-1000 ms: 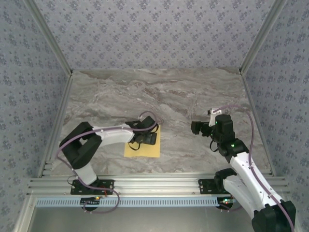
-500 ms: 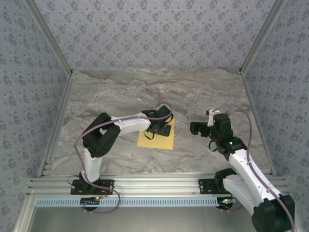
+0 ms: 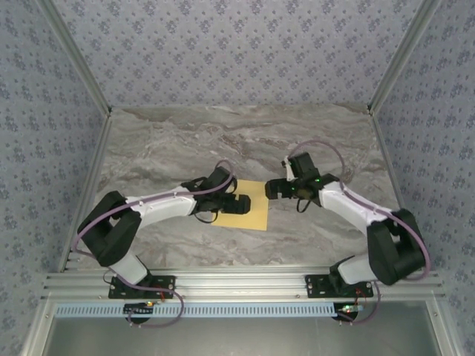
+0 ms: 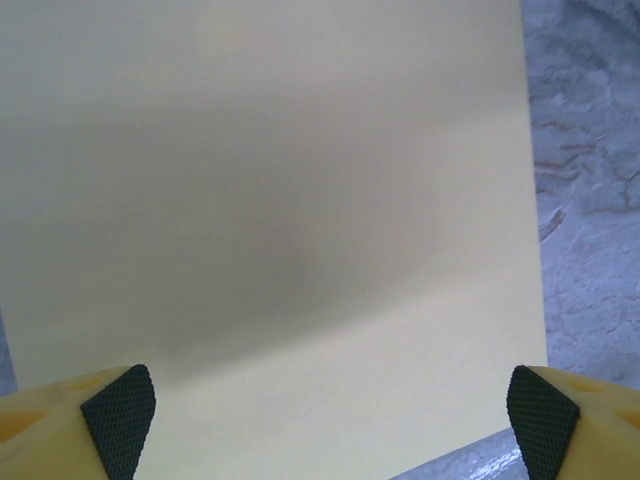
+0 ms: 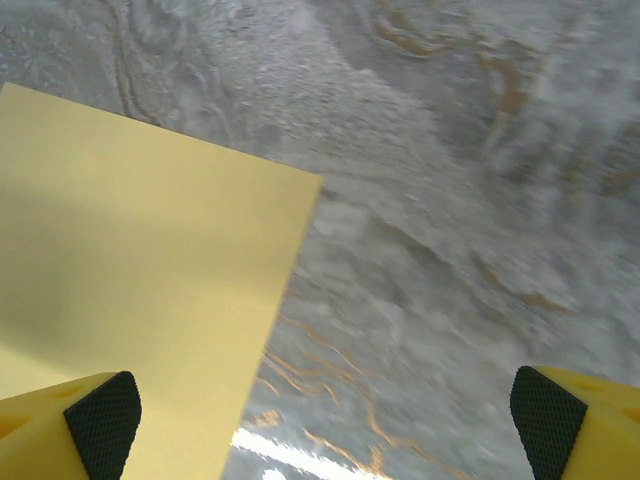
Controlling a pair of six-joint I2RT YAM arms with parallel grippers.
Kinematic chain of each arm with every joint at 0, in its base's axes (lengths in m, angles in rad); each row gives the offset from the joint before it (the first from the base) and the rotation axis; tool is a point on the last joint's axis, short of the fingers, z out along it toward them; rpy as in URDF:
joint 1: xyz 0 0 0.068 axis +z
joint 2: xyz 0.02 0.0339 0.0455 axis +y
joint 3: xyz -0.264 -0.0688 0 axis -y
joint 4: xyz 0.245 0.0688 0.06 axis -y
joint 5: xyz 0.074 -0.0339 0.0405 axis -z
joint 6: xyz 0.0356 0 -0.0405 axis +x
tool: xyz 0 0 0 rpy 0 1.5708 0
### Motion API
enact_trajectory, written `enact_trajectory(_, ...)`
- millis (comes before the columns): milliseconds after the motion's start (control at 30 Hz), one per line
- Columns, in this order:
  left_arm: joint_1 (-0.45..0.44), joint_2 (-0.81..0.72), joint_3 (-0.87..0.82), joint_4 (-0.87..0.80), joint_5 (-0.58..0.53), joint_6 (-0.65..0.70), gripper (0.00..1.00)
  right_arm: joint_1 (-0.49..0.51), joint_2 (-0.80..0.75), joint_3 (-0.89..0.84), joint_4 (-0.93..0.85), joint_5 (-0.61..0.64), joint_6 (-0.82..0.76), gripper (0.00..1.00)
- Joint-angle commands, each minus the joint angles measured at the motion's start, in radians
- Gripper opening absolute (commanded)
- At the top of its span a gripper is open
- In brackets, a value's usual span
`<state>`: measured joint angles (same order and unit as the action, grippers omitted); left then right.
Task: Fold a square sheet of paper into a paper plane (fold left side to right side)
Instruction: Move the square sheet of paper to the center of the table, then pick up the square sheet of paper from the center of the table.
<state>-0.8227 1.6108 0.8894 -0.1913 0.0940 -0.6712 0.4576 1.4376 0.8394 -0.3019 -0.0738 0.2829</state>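
Both arms stretch low toward the square sheet of paper [image 3: 254, 213]: left gripper [image 3: 240, 204] spread wide over it, perhaps touching; right gripper [image 3: 270, 188] agape at its far-right corner

Bench [image 3: 223, 141] open from 10 to 2 o'clock of the square sheet of paper [image 3: 256, 215]. Left hand [image 3: 245, 204] blocks the sheet from 9. Right hand [image 3: 269, 188] crowds its 1 o'clock corner. Both hands spread wide. The 6 o'clock strip is passable.

A grey marble-look table [image 3: 185, 141], edged by a metal rail [image 3: 237, 282], stands between floral-patterned walls [image 3: 237, 52], possibly fabric.
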Motion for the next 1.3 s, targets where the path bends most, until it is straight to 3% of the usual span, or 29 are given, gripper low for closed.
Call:
enact_trajectory(0,0.014,-0.001,-0.064,0.124,0.105,-0.057,0.91,0.049,0.109,0.09,-0.002,0.038,0.036,1.0)
enact_trajectory(400,0.035,0.045,-0.102,0.089,0.066,-0.068,0.74,0.143,0.383,0.274,-0.043,0.06,0.058,1.0)
enact_trajectory(867,0.036,0.056,-0.125,0.126,0.065,-0.079,0.61,0.197,0.355,0.216,-0.059,-0.052,0.087,0.94)
enact_trajectory(1000,0.036,0.034,-0.138,0.136,0.059,-0.082,0.6,0.202,0.333,0.21,-0.072,-0.051,0.078,0.84)
enact_trajectory(1267,0.068,-0.075,-0.175,0.145,0.081,-0.069,0.61,0.195,0.317,0.221,-0.081,-0.074,0.053,0.5)
